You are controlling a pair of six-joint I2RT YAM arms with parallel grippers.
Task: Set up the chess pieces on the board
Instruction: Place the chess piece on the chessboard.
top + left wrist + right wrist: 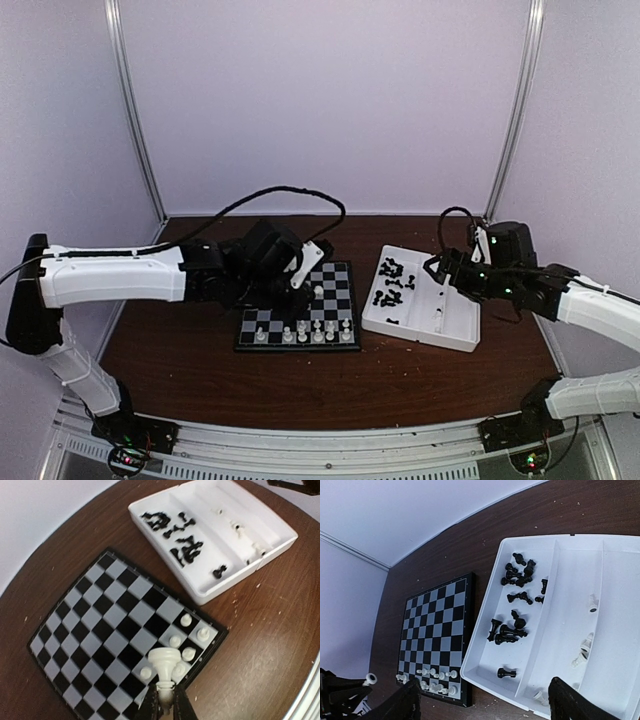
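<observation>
The board lies at the table's middle, with several white chess pieces standing in its near rows. My left gripper is shut on the stem of a white piece, held above the board near its piece-filled corner. The white divided tray sits right of the board. It holds several black pieces in one compartment and a few white ones in another. My right gripper hangs open and empty above the tray's near end.
Brown tabletop surrounds the board and tray. The tray almost touches the board's right edge. Pale walls and metal corner posts close in the back and sides. A black cable arcs over the left arm.
</observation>
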